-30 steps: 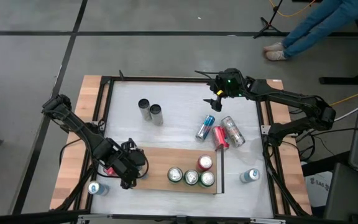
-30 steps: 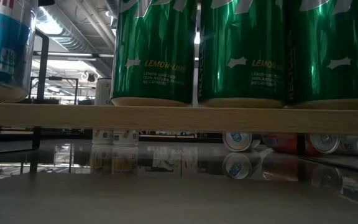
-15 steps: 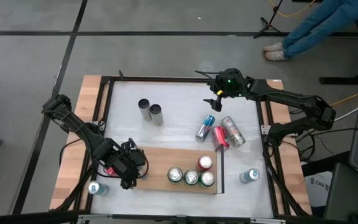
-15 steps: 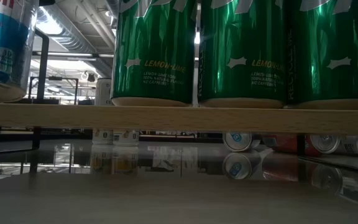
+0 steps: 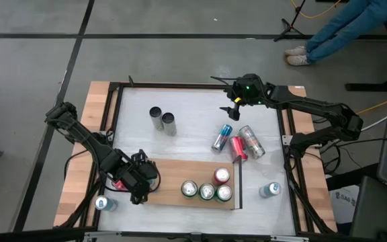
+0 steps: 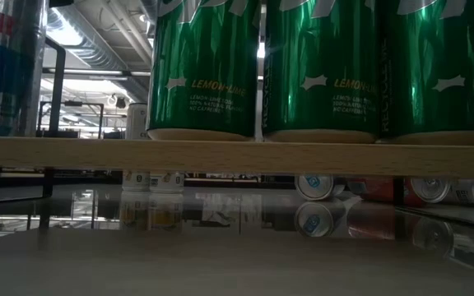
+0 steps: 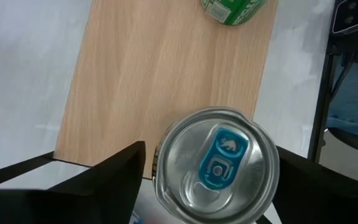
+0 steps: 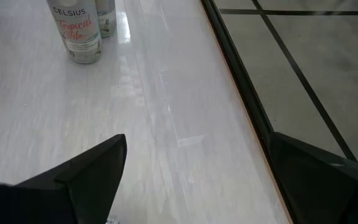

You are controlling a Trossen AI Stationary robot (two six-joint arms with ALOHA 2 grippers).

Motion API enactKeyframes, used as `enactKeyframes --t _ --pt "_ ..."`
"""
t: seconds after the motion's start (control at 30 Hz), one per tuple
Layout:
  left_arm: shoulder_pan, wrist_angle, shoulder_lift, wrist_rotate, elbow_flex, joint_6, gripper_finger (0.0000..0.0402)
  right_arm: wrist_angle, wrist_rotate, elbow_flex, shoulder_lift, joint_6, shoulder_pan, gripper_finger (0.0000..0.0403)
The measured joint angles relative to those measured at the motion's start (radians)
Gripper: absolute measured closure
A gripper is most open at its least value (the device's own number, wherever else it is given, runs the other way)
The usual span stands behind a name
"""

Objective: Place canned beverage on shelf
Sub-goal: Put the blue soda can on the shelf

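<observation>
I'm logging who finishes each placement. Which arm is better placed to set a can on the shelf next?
Left. Its hand is open around a can at the shelf's end; the right hand is open and empty at the table's far side.

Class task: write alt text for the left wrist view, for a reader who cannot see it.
A silver can with a blue pull tab stands between the left gripper fingers above one end of the wooden shelf. A green can stands at its far end.

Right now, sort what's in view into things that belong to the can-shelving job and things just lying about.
Job:
left gripper, open around blue-tab can
shelf
shelved cans

Lying about:
right gripper, empty
two silver cans
toppled cans
</observation>
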Motion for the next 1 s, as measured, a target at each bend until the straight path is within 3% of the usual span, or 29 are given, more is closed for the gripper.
enactKeyframes --t 0.63,1.0 --pt "0.018 0.085 0.000 0.032 0.001 0.002 0.0108 0.000 0.000 0.000 0.000 0.000 0.000 0.0022" --pt "0.075 0.075 -0.001 0.024 0.111 0.106 0.0108 0.000 0.000 0.000 0.000 0.000 0.000 0.0022"
